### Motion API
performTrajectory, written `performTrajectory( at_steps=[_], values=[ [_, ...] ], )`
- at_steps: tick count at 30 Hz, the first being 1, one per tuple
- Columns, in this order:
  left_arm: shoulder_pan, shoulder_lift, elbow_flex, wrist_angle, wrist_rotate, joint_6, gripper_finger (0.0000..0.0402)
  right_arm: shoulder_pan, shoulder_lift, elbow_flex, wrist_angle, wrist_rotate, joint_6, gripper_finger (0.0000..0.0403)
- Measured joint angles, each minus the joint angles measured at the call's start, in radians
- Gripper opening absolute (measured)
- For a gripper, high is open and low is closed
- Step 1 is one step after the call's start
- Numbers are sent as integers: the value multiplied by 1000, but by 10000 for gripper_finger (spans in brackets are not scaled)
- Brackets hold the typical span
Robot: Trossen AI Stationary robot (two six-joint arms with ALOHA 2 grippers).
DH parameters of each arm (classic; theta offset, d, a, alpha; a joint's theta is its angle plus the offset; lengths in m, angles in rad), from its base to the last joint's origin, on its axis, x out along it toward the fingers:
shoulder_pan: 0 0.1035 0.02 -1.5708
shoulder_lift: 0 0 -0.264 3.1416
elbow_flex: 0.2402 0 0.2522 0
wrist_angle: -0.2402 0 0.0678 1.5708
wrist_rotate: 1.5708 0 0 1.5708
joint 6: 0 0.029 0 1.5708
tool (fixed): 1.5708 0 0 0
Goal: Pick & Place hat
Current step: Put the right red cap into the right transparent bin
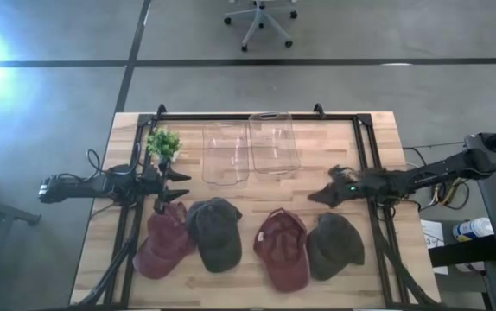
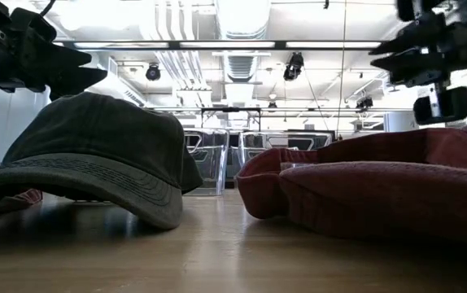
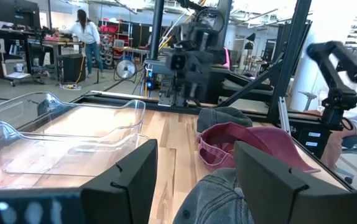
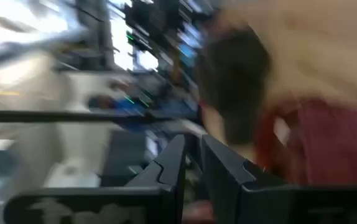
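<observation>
Four hats sat along the desk's (image 1: 317, 155) front edge, and with the right hand (image 1: 317, 197) nearly shut and empty near the dark cap (image 1: 282, 246) at the right end, I'd say it needed opening before dropping onto the crown, while the left hand (image 1: 181, 190) waited wide.

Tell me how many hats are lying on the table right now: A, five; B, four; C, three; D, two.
B, four: the high view shows a row of a red hat, a dark hat, a second red hat and a second dark hat along the near side of the table.
</observation>
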Motion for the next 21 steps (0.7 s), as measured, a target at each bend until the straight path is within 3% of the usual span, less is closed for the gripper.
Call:
performTrajectory(
  at_steps=[4, 6, 8, 12, 21],
  values=[
    [0, 0, 0, 0, 0, 0, 206, 2, 197, 179, -331, -331, 19, 37],
    [0, 0, 0, 0, 0, 0, 206, 13, 286, 261, -489, -419, -42, 35],
    [0, 0, 0, 0, 0, 0, 206, 22, 367, 334, -584, -464, -101, 34],
    [0, 0, 0, 0, 0, 0, 206, 42, 507, 424, -607, -517, -143, 49],
    [1, 0, 0, 0, 0, 0, 206, 100, 741, 541, -599, -584, -201, 167]
  ],
)
